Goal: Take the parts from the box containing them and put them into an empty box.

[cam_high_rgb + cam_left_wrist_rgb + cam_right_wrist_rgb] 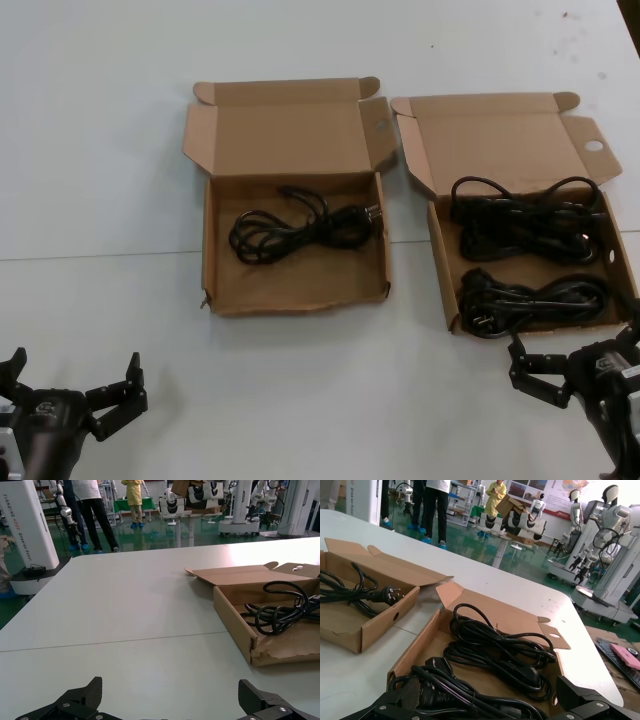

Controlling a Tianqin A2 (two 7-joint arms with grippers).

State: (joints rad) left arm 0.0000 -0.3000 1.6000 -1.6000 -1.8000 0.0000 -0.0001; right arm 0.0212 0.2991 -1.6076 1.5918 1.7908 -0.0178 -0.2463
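The left gripper (72,392) sits low on the white table (100,150), in front of the left box and off to its left. Its claw is wide open and holds nothing.

The left box (295,295) has a torn front wall. It is meant to be the empty box, but one black cable (300,228) already lies inside it.

Just to the right of the left box is the right box (443,280), with an oval hole in its flap. Two more cable bundles lie in it: a far one (525,215) and a near one (530,300).

The right gripper (580,362) waits just in front of the right box's near right corner. Its claw is wide open too, with nothing in it.

What could go wrong? I think the loops are loose and tangled, so the claw may pinch only one loop and the rest would hang down. A hanging loop could catch on the wall of the right box and drag it. The two bundles lie close, so both might come up together.
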